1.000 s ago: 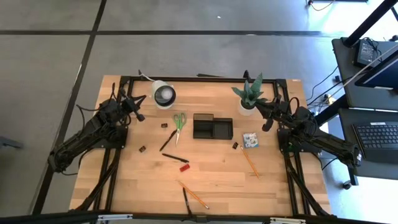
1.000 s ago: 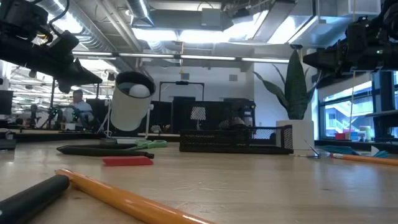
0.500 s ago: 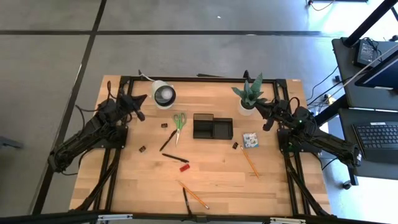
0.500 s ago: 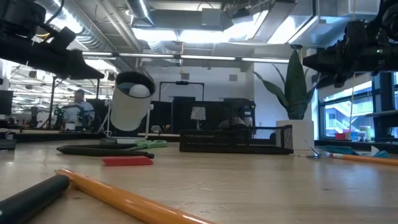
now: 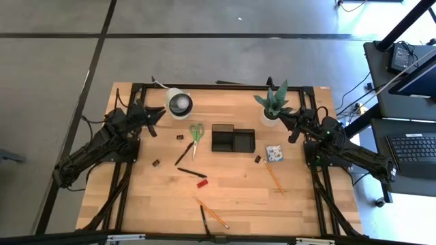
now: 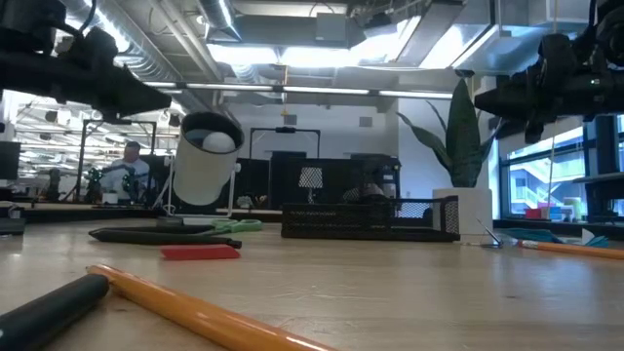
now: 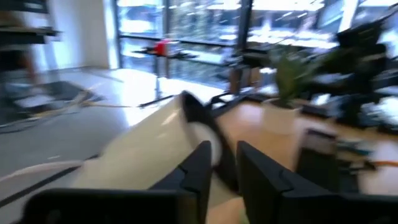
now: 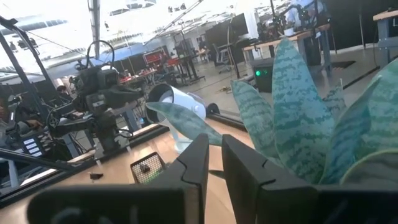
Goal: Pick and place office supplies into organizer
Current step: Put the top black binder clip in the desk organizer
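Observation:
The black organizer [image 5: 233, 139] stands mid-table. Around it lie green-handled scissors [image 5: 195, 132], a blue pad [image 5: 274, 153], orange pencils [image 5: 274, 177] [image 5: 212, 213], black pens [image 5: 184, 154] [image 5: 192, 173], a red marker [image 5: 202, 183] and small black clips [image 5: 179, 137] [image 5: 156, 162]. My left gripper [image 5: 158, 114] [image 7: 224, 146] hovers level at the far left beside the white lamp, open with nothing between its fingers. My right gripper [image 5: 283, 117] [image 8: 215, 140] hovers level at the far right by the plant, with a narrow empty gap between its fingers.
A white round lamp [image 5: 180, 103] stands at the far left, just ahead of my left gripper. A potted plant [image 5: 272, 102] stands at the far right, its leaves close in front of my right gripper. Bare wood lies along the near half between the loose items.
My left gripper has rolled about its own pointing line and tipped up from slanting downward to level, staying near the lamp. My right gripper has rolled a little in place. Nothing on the table has moved.

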`<action>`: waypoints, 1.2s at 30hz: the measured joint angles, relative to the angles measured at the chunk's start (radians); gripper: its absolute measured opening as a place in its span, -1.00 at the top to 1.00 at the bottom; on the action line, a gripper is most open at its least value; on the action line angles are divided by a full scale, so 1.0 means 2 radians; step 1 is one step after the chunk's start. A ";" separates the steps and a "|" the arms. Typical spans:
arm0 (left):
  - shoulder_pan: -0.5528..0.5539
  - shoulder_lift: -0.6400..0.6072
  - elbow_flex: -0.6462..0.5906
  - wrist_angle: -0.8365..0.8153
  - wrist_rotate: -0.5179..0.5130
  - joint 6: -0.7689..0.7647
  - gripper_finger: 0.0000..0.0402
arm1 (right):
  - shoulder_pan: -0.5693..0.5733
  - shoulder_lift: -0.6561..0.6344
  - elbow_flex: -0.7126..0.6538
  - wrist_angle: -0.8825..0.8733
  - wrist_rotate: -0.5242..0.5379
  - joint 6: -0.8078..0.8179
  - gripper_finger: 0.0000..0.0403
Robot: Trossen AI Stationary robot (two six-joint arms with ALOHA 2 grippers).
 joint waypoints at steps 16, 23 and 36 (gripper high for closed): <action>-0.176 0.153 0.001 0.132 -0.043 0.105 0.20 | 0.000 0.000 0.000 -0.030 0.005 0.018 0.75; -0.258 0.274 0.032 0.151 -0.142 0.128 0.20 | 0.016 0.012 0.000 -0.030 -0.042 0.036 0.75; -0.348 0.429 0.160 0.116 -0.253 0.150 0.23 | 0.076 0.058 0.000 -0.025 -0.047 -0.015 0.75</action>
